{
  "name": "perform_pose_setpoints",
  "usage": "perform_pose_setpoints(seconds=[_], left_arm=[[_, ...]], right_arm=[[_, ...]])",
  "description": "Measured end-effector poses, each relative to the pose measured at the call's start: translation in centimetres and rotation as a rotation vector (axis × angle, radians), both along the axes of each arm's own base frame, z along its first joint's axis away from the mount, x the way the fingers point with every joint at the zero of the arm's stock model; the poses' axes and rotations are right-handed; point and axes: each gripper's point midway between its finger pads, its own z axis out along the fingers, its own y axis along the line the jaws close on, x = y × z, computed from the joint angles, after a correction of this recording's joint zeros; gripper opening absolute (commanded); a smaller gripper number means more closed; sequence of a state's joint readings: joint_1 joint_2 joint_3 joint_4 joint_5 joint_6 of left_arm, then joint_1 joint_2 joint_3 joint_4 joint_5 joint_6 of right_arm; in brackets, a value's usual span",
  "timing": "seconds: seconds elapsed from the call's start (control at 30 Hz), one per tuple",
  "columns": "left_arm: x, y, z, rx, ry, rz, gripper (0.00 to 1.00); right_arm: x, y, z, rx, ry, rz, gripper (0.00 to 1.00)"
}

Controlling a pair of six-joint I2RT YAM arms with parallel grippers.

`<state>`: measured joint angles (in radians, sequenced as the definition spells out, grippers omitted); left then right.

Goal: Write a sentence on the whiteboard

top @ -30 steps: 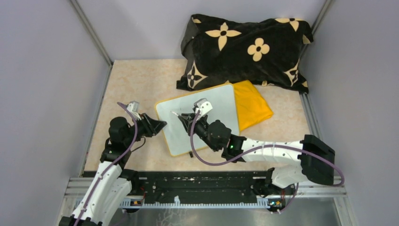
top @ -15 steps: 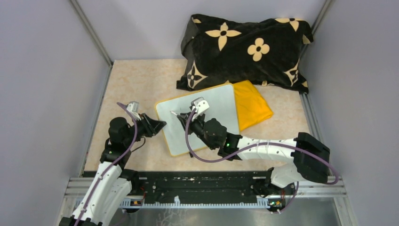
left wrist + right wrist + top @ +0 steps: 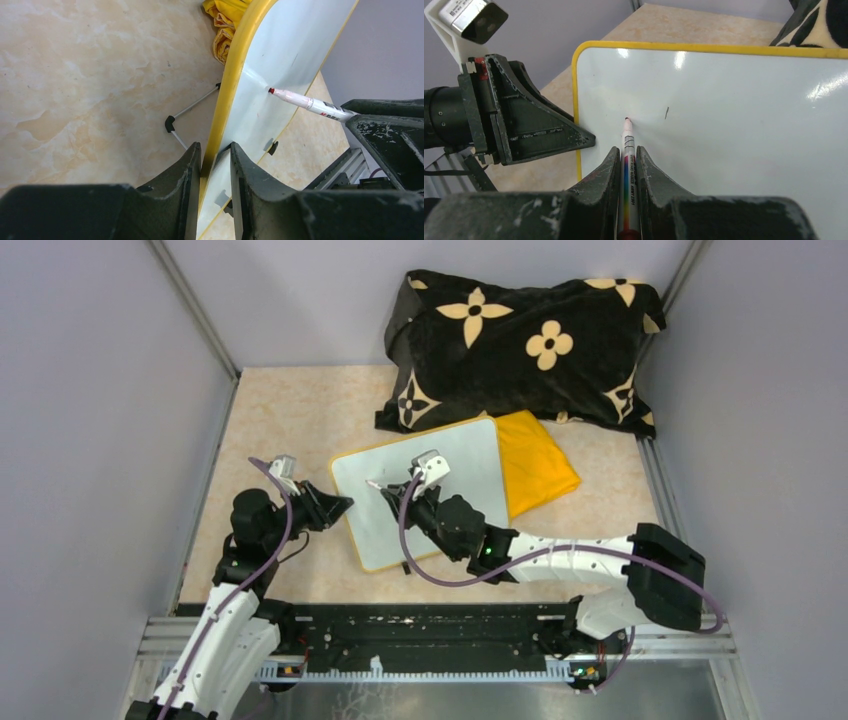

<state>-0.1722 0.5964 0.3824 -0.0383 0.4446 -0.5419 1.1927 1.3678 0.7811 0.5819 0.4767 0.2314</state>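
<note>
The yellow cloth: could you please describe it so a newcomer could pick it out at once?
Find the black flowered pillow at the far side of the table. Just in front of it, right of the whiteboard, lies the yellow cloth: the only soft, folded, solid orange-yellow thing there.

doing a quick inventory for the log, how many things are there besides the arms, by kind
whiteboard: 1
marker: 1
yellow cloth: 1
black flowered pillow: 1
total: 4
</note>
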Motion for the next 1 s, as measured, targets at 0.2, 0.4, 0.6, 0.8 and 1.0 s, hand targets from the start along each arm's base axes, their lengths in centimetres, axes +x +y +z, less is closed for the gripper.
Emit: perform_pose_setpoints(seconds=[0.2,0.4,0.6,0.8,1.0], left_arm=[[0.0,0.0,0.0,0.0,-0.001,0.0,0.31],[0.0,0.0,0.1,-0.001,-0.003,-0.001,0.29],[0.0,-0.1,0.2,-0.002,-0.009,-0.004,0.28],[-0.1,-0.1,0.3,-0.003,-0.011,-0.008,0.26],[-0.1,-0.1,0.3,-0.001,-0.018,-0.014,0.24]], right_arm=[[-0.4,-1.2,-1.1,-0.008,0.021,-0.008,0.0],[-0.6,-1.8,-1.4,-0.008,0.028,-0.012,0.0],[-0.6,-2.3,0.1,0.014,0.005,-0.015,0.0],[0.2,-2.5,2.2,0.019,-0.043,-0.045,0.0],[1.2,-1.9,1.6,-0.024,-0.045,-0.075,0.0]])
